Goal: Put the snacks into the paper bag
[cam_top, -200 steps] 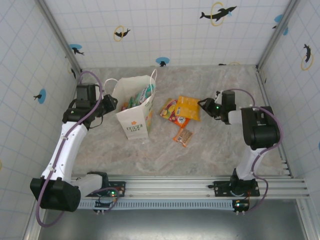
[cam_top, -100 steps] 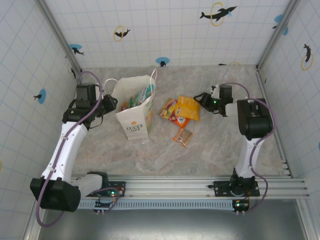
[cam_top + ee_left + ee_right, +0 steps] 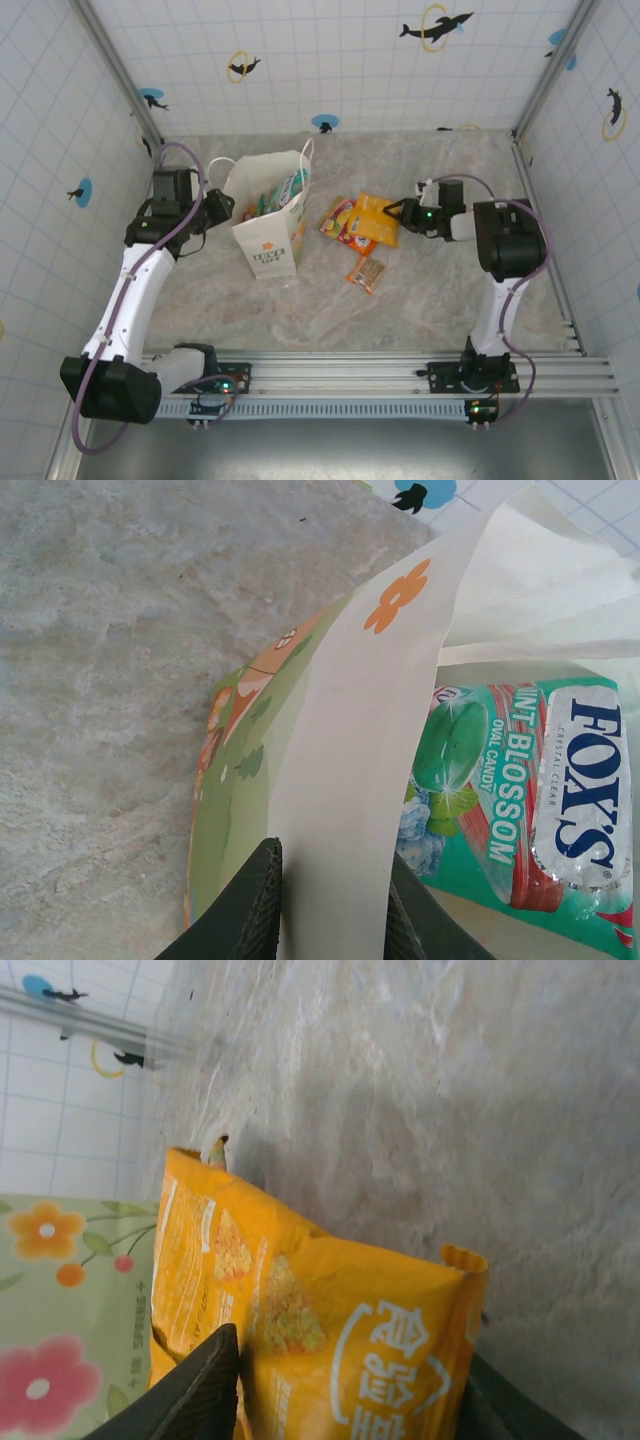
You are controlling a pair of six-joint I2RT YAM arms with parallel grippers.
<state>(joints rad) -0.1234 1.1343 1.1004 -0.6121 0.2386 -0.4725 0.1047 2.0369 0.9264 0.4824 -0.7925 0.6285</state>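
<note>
the table (image 3: 300,310) carries a white paper bag (image 3: 268,238) standing left of centre, some snacks (image 3: 500,790) already inside. the left gripper (image 3: 330,885) is clamped on its rim. a few packets (image 3: 352,240) lie just right of it. the right gripper (image 3: 398,213) straddles the yellow packet (image 3: 330,1330); whether it grips yet, i cannot tell. this looks like the pickup step. next it needs a firm pinch, a lift, then a carry over the bag's mouth.

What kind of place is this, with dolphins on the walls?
Probably a robot practice booth: two robot arms bolted to a metal rail, white gridded walls closing in a marble-look table, with a paper bag and snacks laid out.
</note>
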